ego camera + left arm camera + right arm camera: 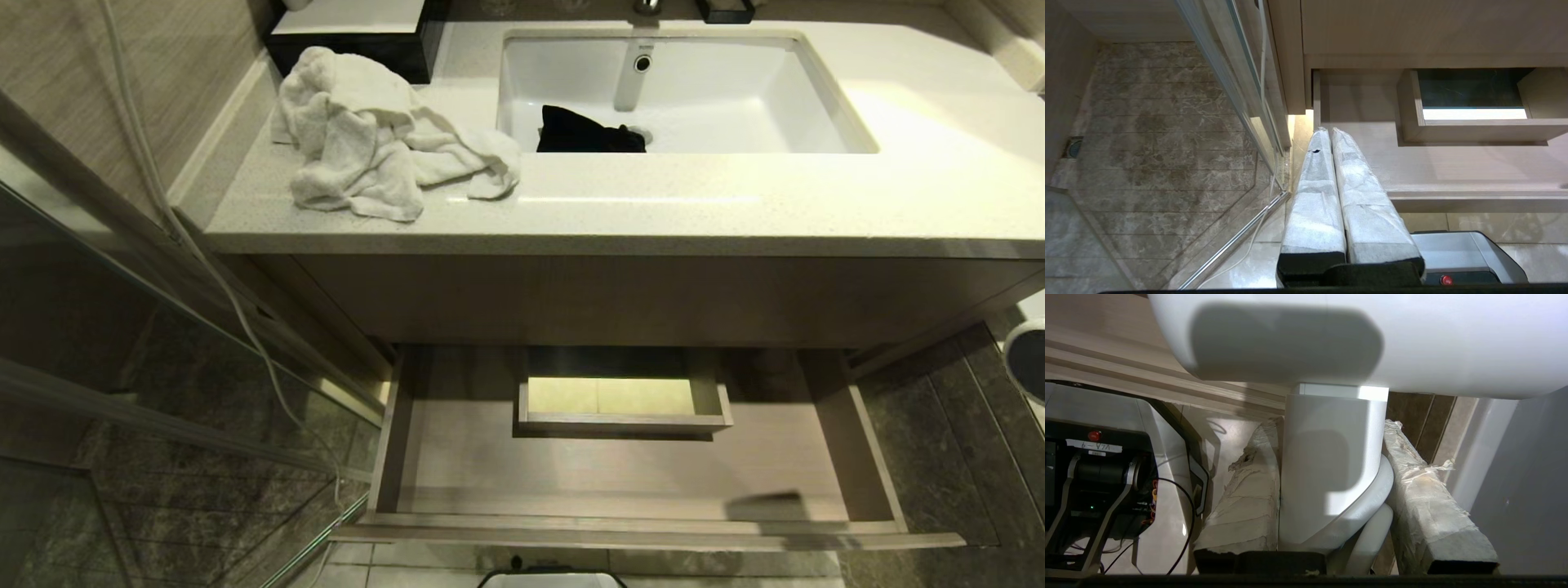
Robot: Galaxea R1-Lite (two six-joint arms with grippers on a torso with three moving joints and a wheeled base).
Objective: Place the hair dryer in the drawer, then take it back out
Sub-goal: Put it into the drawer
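right gripper (1331, 477) pinching hair dryer (1331, 335) handle | drawer (637, 523) open, lower centre | risk: barrel clipping drawer's front edge, twisting loose

White hair dryer (1331, 469) clamped by its handle, barrel crosswise above – just off the right end of the drawer (457, 457), pulled open – pale wood-grain, boxed cut-out inside
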